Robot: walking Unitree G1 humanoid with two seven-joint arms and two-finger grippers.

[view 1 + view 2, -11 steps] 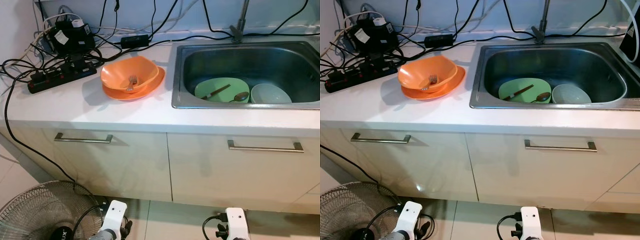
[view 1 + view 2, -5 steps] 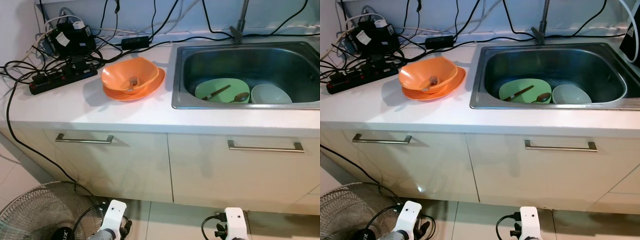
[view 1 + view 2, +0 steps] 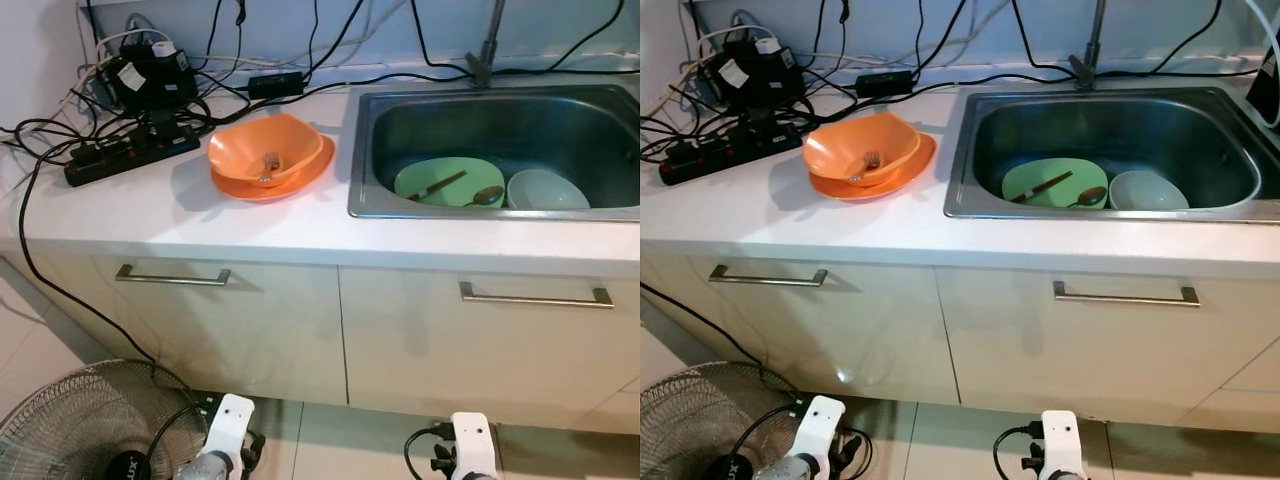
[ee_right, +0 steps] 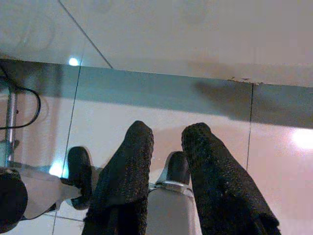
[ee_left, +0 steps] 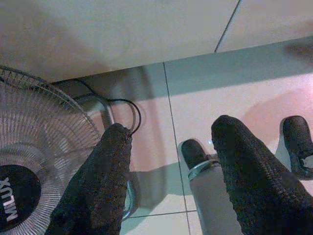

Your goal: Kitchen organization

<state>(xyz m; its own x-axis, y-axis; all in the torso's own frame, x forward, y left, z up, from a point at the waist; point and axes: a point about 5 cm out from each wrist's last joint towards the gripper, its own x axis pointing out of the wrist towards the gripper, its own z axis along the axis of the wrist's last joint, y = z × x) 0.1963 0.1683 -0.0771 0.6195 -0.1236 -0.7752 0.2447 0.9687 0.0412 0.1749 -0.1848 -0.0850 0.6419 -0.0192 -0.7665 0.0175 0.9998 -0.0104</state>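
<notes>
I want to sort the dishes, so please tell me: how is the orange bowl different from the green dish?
The orange bowl is on the counter, stacked on an orange plate; the green dish lies down in the sink, beside a pale bowl. The orange bowl holds a fork; the green dish holds a brown-handled utensil, with a spoon at its edge. Both are open side up with cutlery inside.

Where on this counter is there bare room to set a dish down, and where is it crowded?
The widest bare patch is the front strip of the countertop, between the stacked orange bowl and the counter edge, running on before the sink. The back-left corner is crowded by the power strip and tangled cables. The sink floor holds a green plate and a white bowl.
</notes>
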